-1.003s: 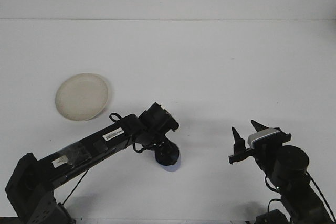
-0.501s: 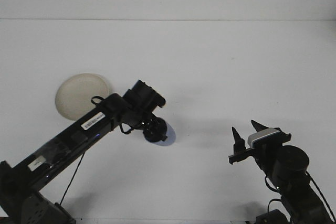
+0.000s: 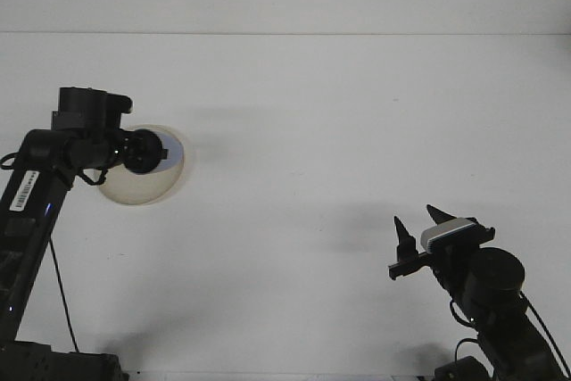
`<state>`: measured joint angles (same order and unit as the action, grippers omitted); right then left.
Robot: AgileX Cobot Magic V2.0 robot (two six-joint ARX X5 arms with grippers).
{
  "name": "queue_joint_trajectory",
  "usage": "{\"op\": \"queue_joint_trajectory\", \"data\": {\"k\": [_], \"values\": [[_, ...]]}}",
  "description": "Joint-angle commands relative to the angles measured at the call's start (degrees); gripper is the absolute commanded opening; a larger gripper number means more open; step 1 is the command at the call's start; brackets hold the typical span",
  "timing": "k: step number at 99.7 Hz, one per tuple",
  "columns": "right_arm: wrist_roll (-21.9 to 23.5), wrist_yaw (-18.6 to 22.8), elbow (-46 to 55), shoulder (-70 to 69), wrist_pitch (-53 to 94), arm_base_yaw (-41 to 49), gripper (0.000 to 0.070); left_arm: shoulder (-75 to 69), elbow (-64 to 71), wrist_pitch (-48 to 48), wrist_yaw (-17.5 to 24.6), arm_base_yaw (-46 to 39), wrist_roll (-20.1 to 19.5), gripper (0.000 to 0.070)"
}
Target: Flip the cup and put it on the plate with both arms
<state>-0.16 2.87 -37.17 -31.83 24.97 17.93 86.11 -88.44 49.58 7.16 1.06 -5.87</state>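
Observation:
My left gripper [image 3: 163, 153] is raised over the cream plate [image 3: 143, 186] at the left of the table, shut on a pale blue cup [image 3: 175, 153]. Only the cup's edge shows past the dark gripper head, so its orientation is unclear. The arm hides most of the plate's upper left part. My right gripper [image 3: 421, 223] rests low at the right front, open, with its two black fingertips pointing up and nothing between them.
The white table [image 3: 339, 131] stretches to a pale back wall. My left arm's link [image 3: 27, 202] runs down the left edge of the view. The right arm's base [image 3: 491, 292] fills the lower right corner.
My left arm has swung up and to the left, carrying the cup from the table's front middle to above the plate. The right arm has not moved.

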Motion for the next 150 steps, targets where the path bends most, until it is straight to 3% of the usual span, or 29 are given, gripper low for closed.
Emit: {"op": "queue_joint_trajectory", "data": {"k": [1,23,51,56,68,78,104,120,140,150], "values": [[0.31,0.09,-0.13,-0.15,-0.48,0.09,0.0414,1.88,-0.94,-0.55,-0.07,-2.34,-0.92,0.0014],[0.31,0.09,-0.13,-0.13,0.04,0.09,0.0414,10.12,-0.94,-1.03,-0.04,-9.42,-0.98,0.0014],[0.13,0.09,-0.15,-0.13,0.87,0.09,0.0414,17.27,-0.94,-3.43,0.35,-10.49,-1.01,0.0024],[0.13,0.09,-0.15,-0.13,0.87,0.09,0.0414,17.86,-0.96,-3.50,0.35,-10.49,-1.14,0.0079],[0.13,0.09,-0.15,-0.15,0.87,0.09,0.0414,18.25,-0.96,-4.33,0.37,-10.47,-1.14,0.0308],[0.13,0.09,-0.13,-0.13,0.87,0.09,0.0414,17.59,-1.64,-5.01,0.39,-10.49,-0.70,0.0386],[0.13,-0.17,-0.13,-0.13,0.83,0.07,0.0414,9.81,-7.39,-2.19,0.39,-10.49,-0.55,0.0386],[0.20,-2.40,-0.13,-0.13,-0.55,-0.02,0.0414,-0.42,-7.93,-0.57,0.52,-10.47,0.37,0.0386],[1.22,-5.22,0.92,-0.09,-7.37,-0.68,0.0413,-12.61,-6.86,1.33,4.85,-10.36,2.47,0.0382],[3.19,-6.43,2.34,0.11,-8.59,-1.57,0.0413,-18.80,-1.79,-0.63,5.11,-10.36,2.45,0.0374]]}}
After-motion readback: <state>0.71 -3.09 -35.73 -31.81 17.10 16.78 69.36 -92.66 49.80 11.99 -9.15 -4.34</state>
